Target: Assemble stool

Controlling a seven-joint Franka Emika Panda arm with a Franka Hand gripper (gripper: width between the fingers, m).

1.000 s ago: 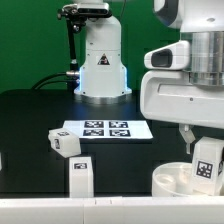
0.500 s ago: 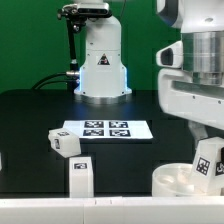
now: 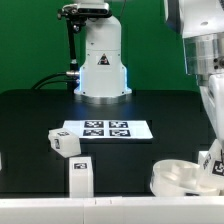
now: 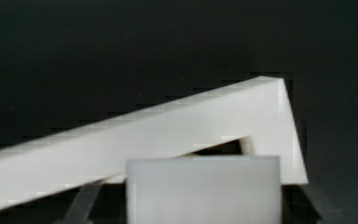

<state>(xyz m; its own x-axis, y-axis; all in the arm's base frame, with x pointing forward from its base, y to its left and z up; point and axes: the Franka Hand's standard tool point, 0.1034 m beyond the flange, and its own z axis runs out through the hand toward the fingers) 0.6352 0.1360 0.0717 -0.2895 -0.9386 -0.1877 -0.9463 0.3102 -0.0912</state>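
Observation:
The round white seat (image 3: 178, 178) lies at the front of the exterior view's right. My gripper (image 3: 213, 160) is right beside the seat's right rim, shut on a white tagged leg (image 3: 215, 166) that is partly cut off by the picture edge. In the wrist view the held leg (image 4: 199, 190) fills the space between my fingers (image 4: 92, 196), and my gripper (image 4: 199, 203) is closed on it. Two more white legs lie on the black table, one (image 3: 66, 142) by the marker board and one (image 3: 80, 175) nearer the front.
The marker board (image 3: 105, 129) lies flat mid-table. The white robot base (image 3: 100, 60) stands at the back. A white rail (image 3: 60, 208) runs along the table's front edge. A white angled bar with a corner (image 4: 194, 125) shows beyond the held leg in the wrist view.
The arm has swung toward the exterior view's right and turned its wrist. The held leg has hardly shifted, staying at the seat's right rim.

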